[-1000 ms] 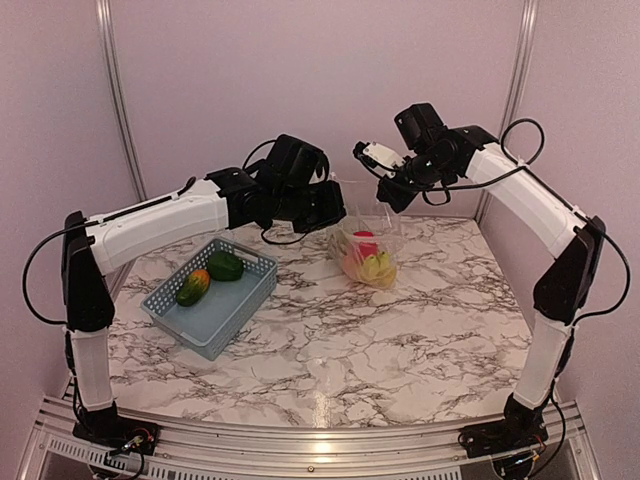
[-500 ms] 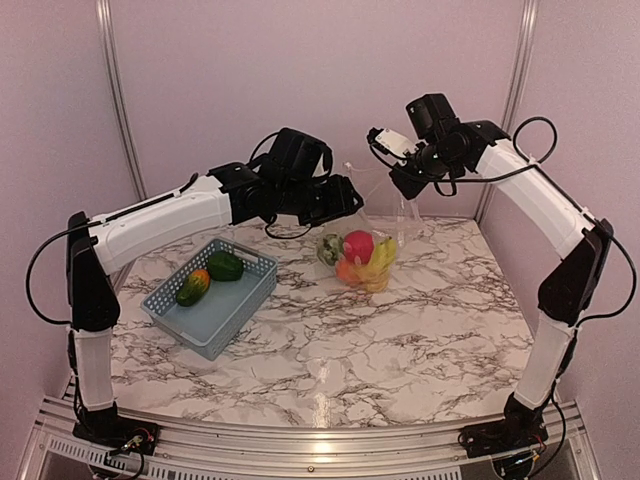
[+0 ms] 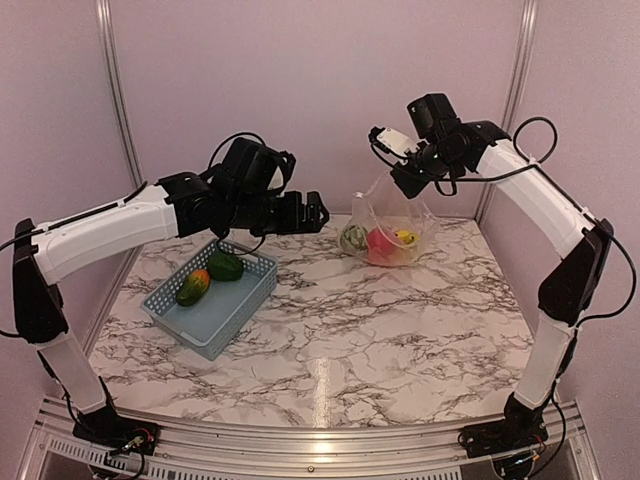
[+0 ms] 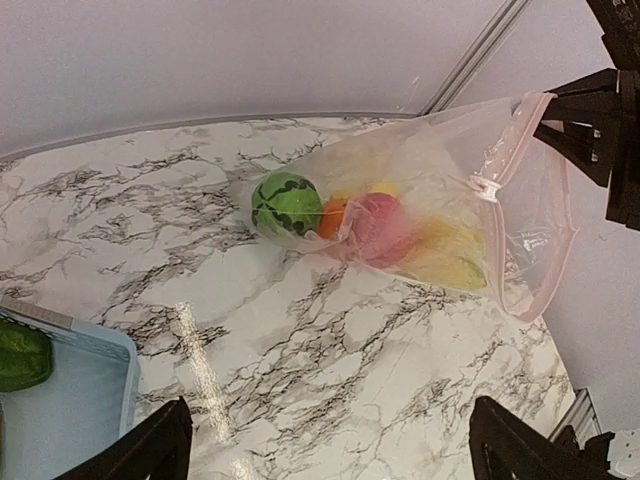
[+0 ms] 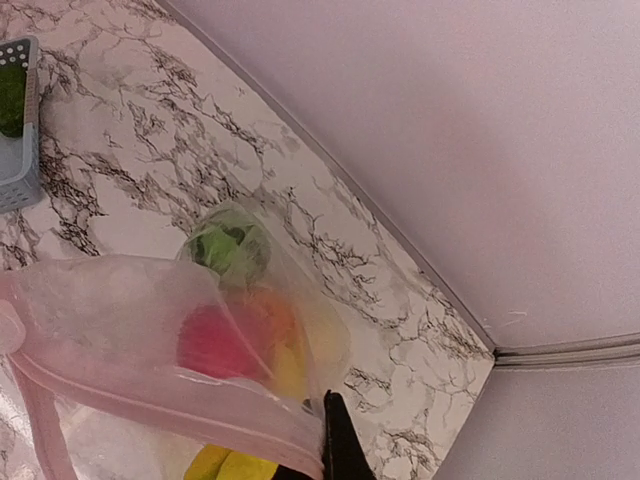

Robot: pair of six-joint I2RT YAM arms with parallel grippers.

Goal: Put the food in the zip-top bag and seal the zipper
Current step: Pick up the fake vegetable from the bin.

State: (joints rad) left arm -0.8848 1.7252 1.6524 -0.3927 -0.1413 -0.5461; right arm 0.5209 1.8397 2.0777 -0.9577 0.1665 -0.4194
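Observation:
The zip-top bag [image 3: 388, 235] hangs by one top corner from my right gripper [image 3: 400, 182], which is shut on it; its lower part rests on the table. Inside it lie a striped green melon [image 4: 286, 203], an orange [image 4: 335, 216], a red apple [image 4: 385, 226] and a yellow banana [image 4: 452, 262]. The pinkish zipper [image 4: 566, 215] curves down the bag's mouth edge, which gapes. My left gripper [image 3: 302, 212] hovers open to the left of the bag, touching nothing, its fingers [image 4: 150, 450] wide apart. Up close, the right gripper [image 5: 335, 432] pinches the bag's rim [image 5: 150, 400].
A blue-grey slotted basket [image 3: 218, 318] stands at the left of the marble table, holding a green piece [image 3: 225, 265] and a green-orange piece [image 3: 193, 287]. The back wall and a corner post [image 3: 515, 90] stand close behind the bag.
My left gripper has opened, let go of the bag and drawn back to the left. The bag has swung right and now hangs from the right gripper alone.

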